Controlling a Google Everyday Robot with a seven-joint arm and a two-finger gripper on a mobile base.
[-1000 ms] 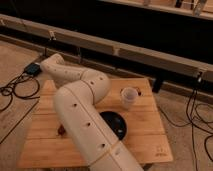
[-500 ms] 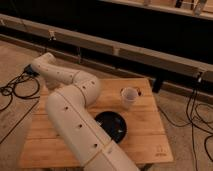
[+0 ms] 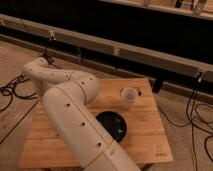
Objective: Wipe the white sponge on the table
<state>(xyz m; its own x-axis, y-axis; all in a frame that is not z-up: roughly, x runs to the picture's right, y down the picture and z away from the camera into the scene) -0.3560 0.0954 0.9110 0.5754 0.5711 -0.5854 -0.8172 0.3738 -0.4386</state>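
Bulky white arm [image 3: 75,120] across lower centre to upper left, covering the table [image 3: 145,135]'s left side, gripper hidden behind it, pressed together, white sponge hidden too, 1 black dish [image 3: 112,125] mid-frame, 1 white cup [image 3: 129,97] beyond, cables [image 3: 10,90] far left.

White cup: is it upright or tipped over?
Upright: the white cup stands on the table with its open rim facing up. The tool is not in view; only the arm shows.
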